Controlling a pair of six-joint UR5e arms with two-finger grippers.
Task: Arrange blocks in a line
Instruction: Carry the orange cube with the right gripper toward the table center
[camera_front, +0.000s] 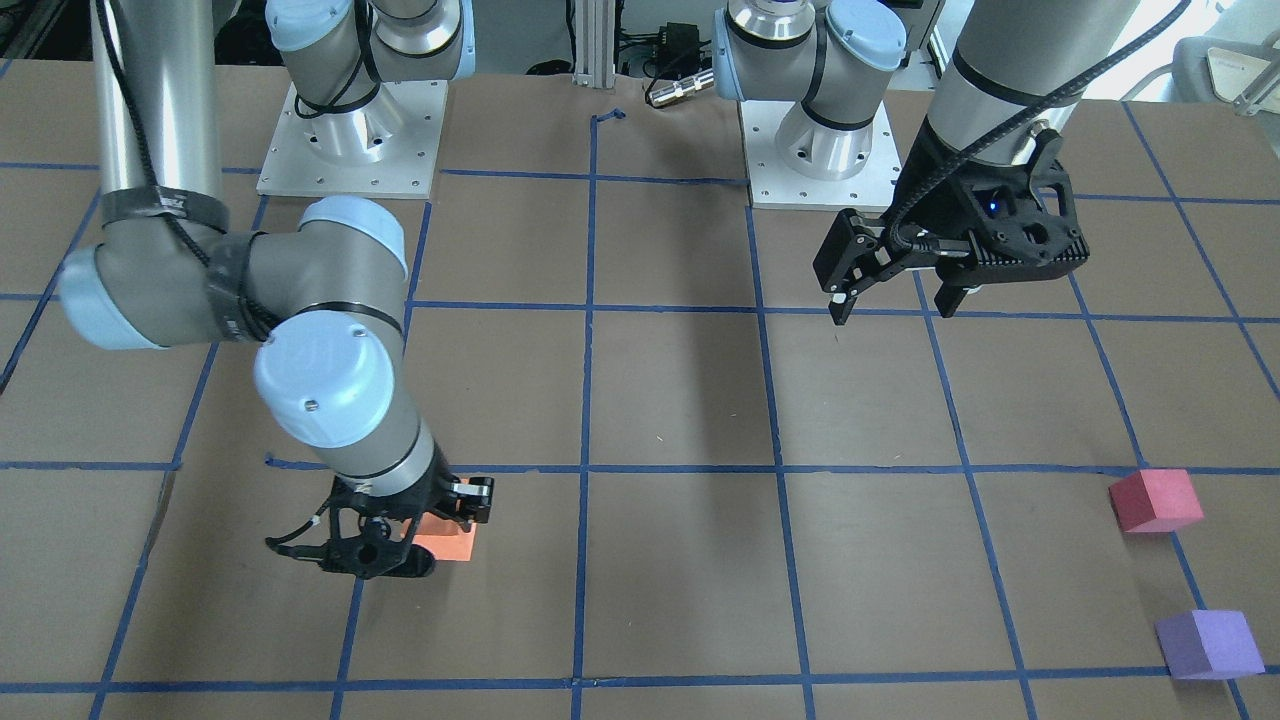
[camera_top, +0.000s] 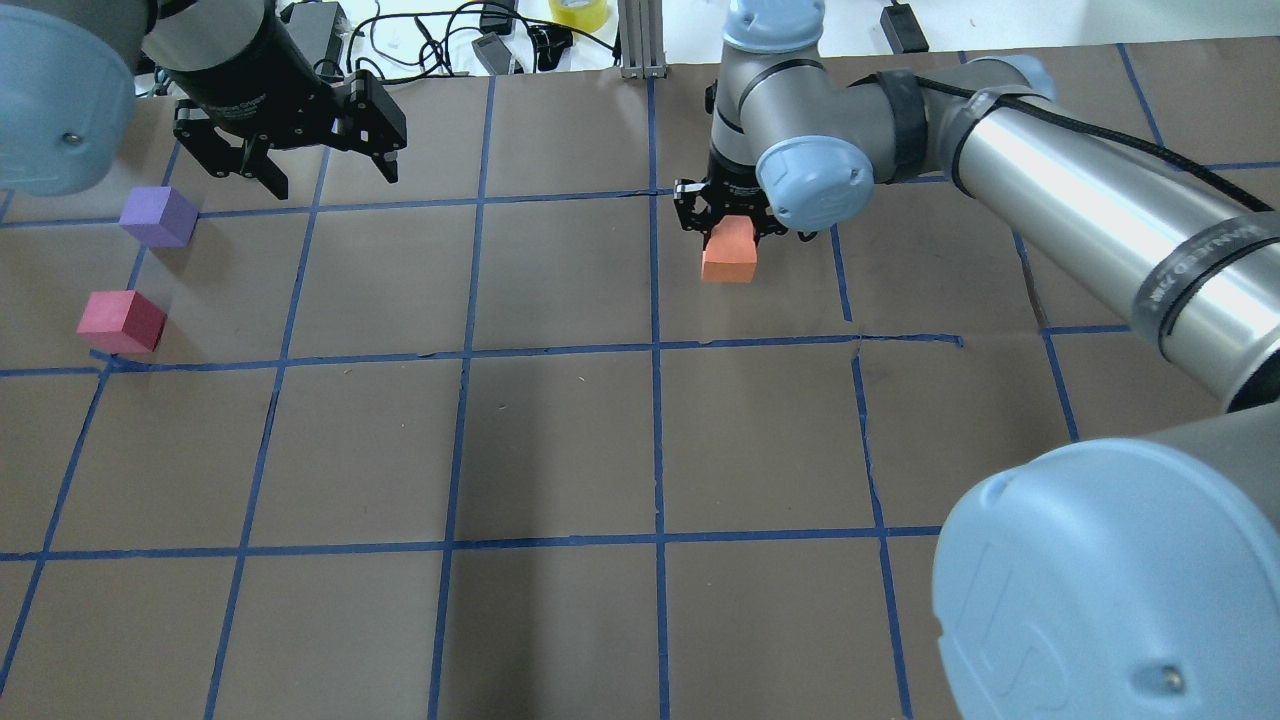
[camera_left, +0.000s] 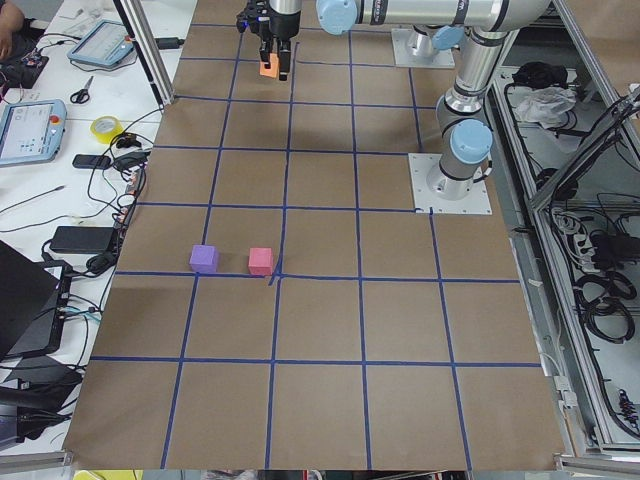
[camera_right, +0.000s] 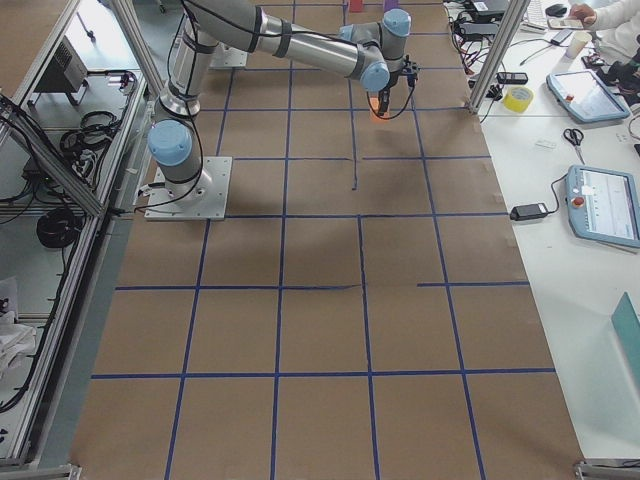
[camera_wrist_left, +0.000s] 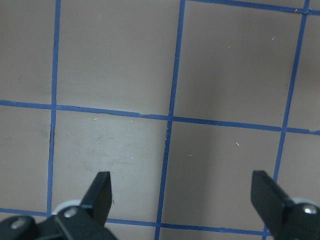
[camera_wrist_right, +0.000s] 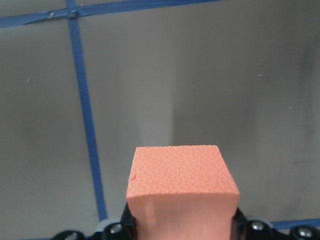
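Note:
My right gripper is shut on the orange block, holding it low over the table near the far middle. The block also shows in the right wrist view and the front view. I cannot tell whether it touches the table. The purple block and the red-pink block sit apart, one behind the other, at the table's left side. They also show in the front view, purple and red-pink. My left gripper is open and empty, held above the table to the right of the purple block.
The brown table carries a grid of blue tape lines. Both arm bases stand on white plates at the robot's edge. Cables and a yellow tape roll lie beyond the far edge.

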